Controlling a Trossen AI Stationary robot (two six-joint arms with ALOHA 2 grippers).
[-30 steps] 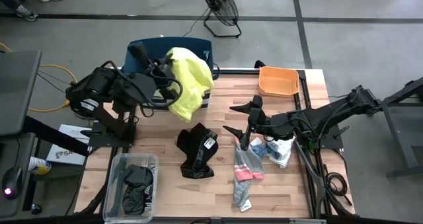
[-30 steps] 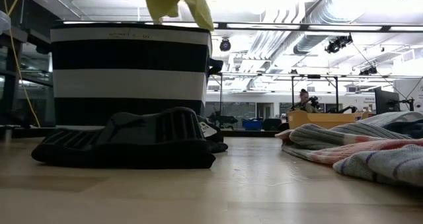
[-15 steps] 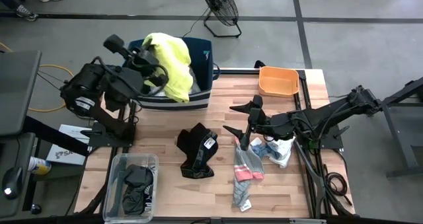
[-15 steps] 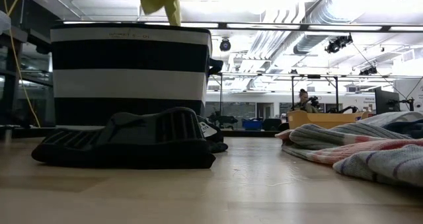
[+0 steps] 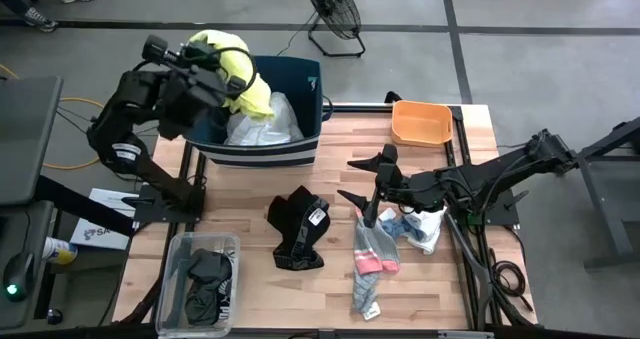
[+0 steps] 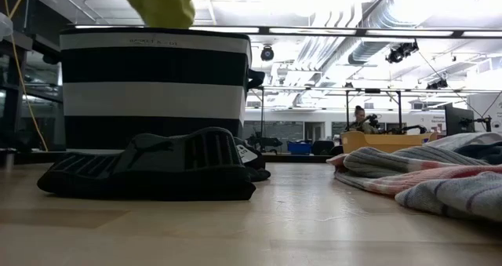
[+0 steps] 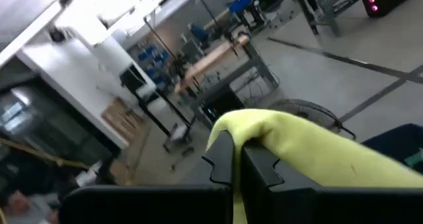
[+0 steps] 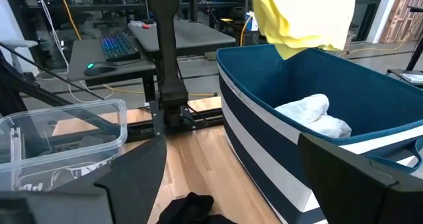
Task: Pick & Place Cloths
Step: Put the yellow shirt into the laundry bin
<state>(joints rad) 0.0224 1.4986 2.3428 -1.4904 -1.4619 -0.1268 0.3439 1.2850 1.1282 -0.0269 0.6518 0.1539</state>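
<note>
My left gripper (image 5: 222, 67) is shut on the neon-yellow garment (image 5: 245, 91) and holds it above the far-left part of the dark-blue bin (image 5: 305, 79). The large white garment (image 5: 262, 125) lies inside the bin. The black-and-white patterned piece (image 5: 298, 229) lies flat on the table in the middle. To its right lie the grey socks with pink toes (image 5: 374, 249) and the small white-blue rag (image 5: 420, 225). My right gripper (image 5: 358, 179) hovers open above the socks' far end, touching nothing. My left gripper pinches a fold of the neon-yellow garment (image 7: 264, 128) between its two shut fingers (image 7: 226, 163). The fabric bulges over the fingertips and drapes away to one side. The garment is lifted clear, and its lower part (image 5: 256, 105) hangs over the bin's opening.
An orange tray (image 5: 420, 122) sits at the table's far right corner. A clear plastic box (image 5: 200, 279) with dark items stands at the near left corner. Bare wood (image 5: 250, 194) lies between the bin and the patterned piece. A fan (image 5: 333, 9) stands on the floor beyond the table.
My left gripper has swung up and toward the far left, from above the bin's far middle to above its far-left part, staying shut. The yellow garment went with it: then it hung down over the bin's front wall, now it is bunched higher over the opening.
</note>
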